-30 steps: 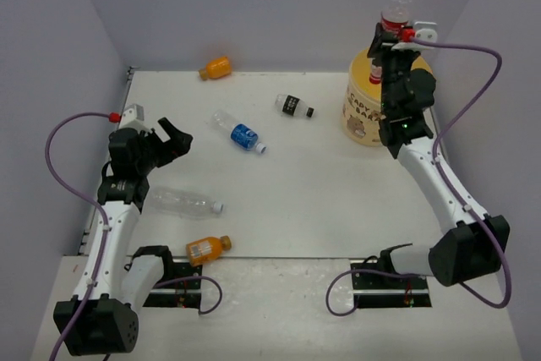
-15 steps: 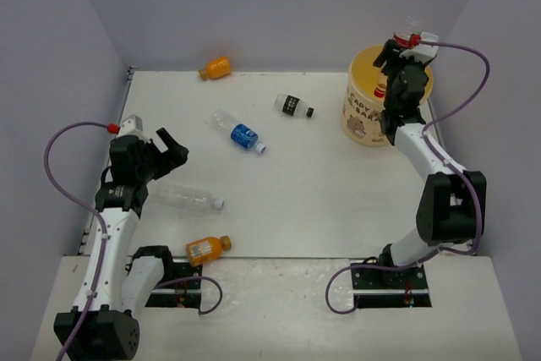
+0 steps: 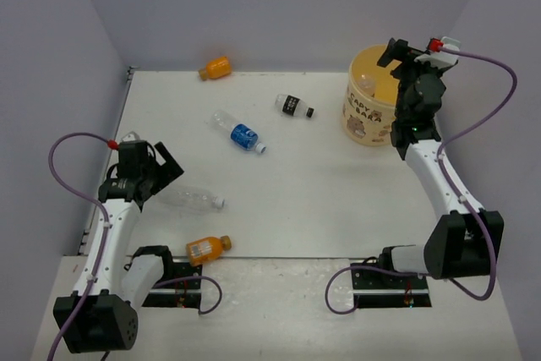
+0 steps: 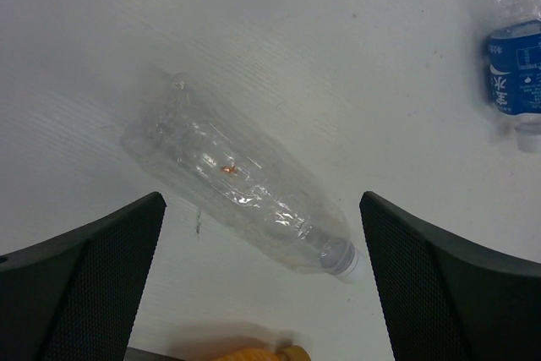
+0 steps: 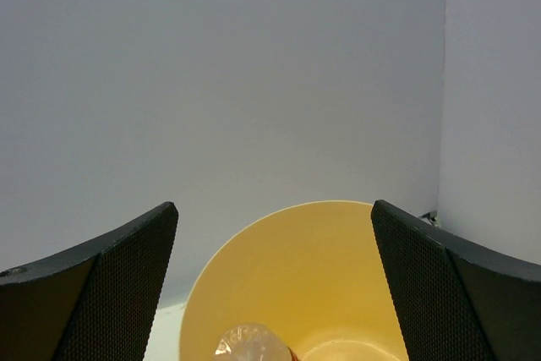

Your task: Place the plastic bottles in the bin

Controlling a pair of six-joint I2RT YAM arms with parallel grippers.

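Right end effector [image 3: 402, 50] hangs spread and empty over the bin [image 3: 362, 116] (one bottle [image 5: 249, 344] inside); five bottles [image 3: 243, 135] wait on the tabletop [image 3: 338, 200].

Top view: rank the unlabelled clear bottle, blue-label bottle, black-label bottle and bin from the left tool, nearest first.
1. unlabelled clear bottle, beside the left tool
2. blue-label bottle, mid-table
3. black-label bottle, farther back
4. bin, back right
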